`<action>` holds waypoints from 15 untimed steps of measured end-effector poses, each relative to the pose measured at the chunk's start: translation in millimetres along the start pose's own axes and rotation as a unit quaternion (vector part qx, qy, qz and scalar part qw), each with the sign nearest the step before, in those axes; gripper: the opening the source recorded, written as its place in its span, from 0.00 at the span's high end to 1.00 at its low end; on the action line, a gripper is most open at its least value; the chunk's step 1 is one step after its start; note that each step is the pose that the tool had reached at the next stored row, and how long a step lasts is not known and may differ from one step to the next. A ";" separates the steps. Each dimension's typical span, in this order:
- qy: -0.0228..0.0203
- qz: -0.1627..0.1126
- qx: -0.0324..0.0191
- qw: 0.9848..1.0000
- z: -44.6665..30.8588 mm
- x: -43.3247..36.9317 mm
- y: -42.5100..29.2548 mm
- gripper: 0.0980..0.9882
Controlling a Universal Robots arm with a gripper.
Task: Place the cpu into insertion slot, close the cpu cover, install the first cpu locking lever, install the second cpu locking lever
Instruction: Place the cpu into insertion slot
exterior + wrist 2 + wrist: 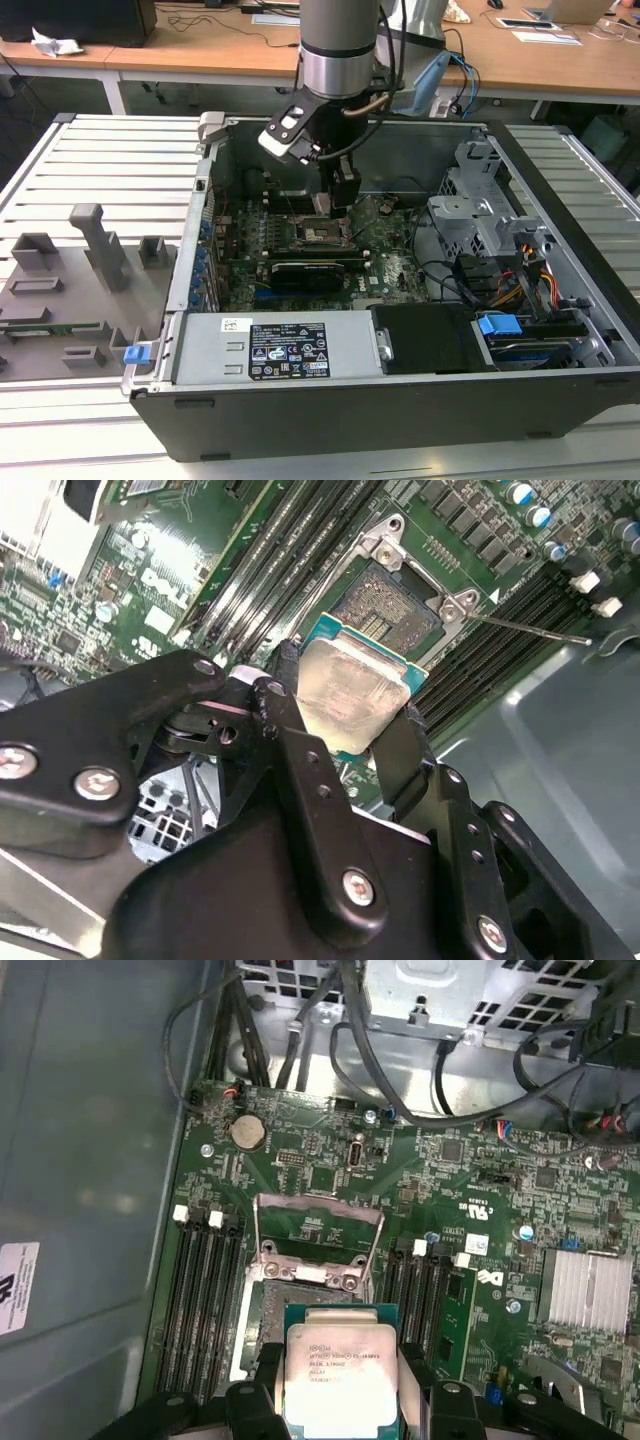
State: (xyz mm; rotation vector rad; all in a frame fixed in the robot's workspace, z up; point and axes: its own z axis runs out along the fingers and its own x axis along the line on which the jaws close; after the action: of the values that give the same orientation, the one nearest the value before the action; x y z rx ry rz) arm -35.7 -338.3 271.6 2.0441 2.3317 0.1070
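Observation:
My gripper [345,708] is shut on the cpu [352,690], a flat square chip with a pale metal face, pinched at two opposite edges by the black fingers [285,700]. In the first wrist view the cpu [340,1372] hangs level just above and partly over the insertion slot [264,1310], a square black socket in the green board. The cpu cover [320,1201] stands swung open behind the socket. A thin metal lever [530,628] sticks out beside the insertion slot [398,602]. In the exterior view the gripper [335,205] is low inside the case, over the insertion slot [322,233].
Long memory slots [200,1300] flank the socket on both sides. A black card [305,270] lies across the board in front of it. The drive cage [480,215], cables [500,290] and power supply [290,350] crowd the case. A grey fixture tray [70,280] lies outside, at the exterior view's left.

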 end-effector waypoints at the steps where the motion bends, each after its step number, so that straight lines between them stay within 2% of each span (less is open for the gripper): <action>1: -0.001 0.014 0.000 1.000 0.7 0.0 -0.1 0.51; 3: -0.002 0.026 0.000 1.000 1.3 0.0 -0.1 0.51; 6: -0.004 0.055 -0.001 0.998 5.3 0.2 -1.2 0.51; 15: -0.005 0.060 -0.001 0.998 25.9 9.0 -8.2 0.51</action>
State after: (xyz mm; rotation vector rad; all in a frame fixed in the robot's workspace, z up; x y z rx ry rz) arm -43.1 -329.8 245.3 2.1769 2.2023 0.1012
